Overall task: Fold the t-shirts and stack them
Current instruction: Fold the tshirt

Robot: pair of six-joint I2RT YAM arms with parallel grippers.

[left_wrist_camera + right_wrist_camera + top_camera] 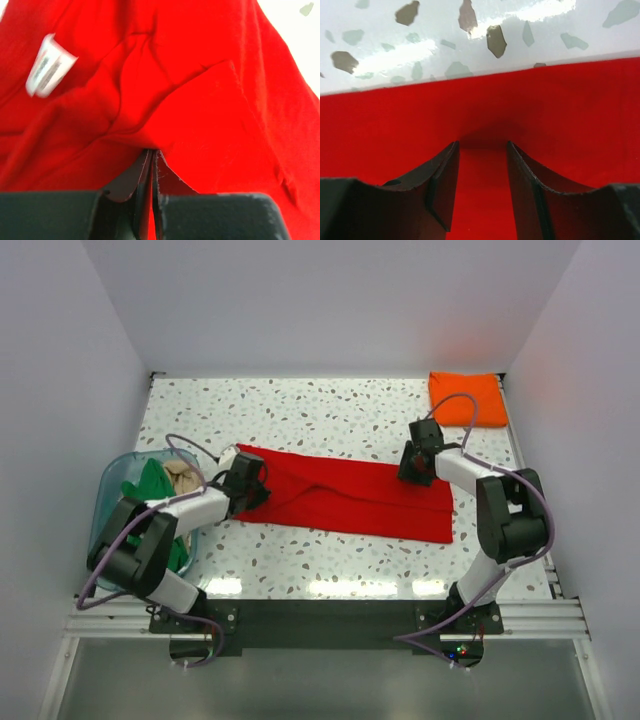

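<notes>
The red t-shirt (345,495) lies in a long strip on the table (300,410), left gripper (151,156) clamped on one end, right gripper (482,147) over the other with jaws apart.

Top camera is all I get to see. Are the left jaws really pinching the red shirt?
Observer: Yes, the left wrist view shows the left jaws closed to a sliver on a fold of the red shirt.
Operator: Is there a tag on it?
Observer: A small white label sits up-left of that fold.
Operator: And the right jaws?
Observer: The right wrist view shows them apart, over the shirt near its edge by the speckled table.
</notes>
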